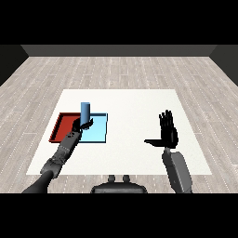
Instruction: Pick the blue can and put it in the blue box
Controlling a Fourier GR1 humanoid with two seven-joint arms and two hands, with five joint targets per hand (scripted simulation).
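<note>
The left hand (80, 124) is held over the light blue tray (98, 135), its fingers curled round the blue can (85, 111), the forearm stretched forward. The right hand (168, 131) is raised well right of that tray, fingers straight, thumb spread sideways.

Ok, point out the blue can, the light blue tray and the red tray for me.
blue can (85, 109), head view, on its upright side.
light blue tray (99, 131), head view, on its bare floor.
red tray (61, 126), head view, on its bare floor.
</note>
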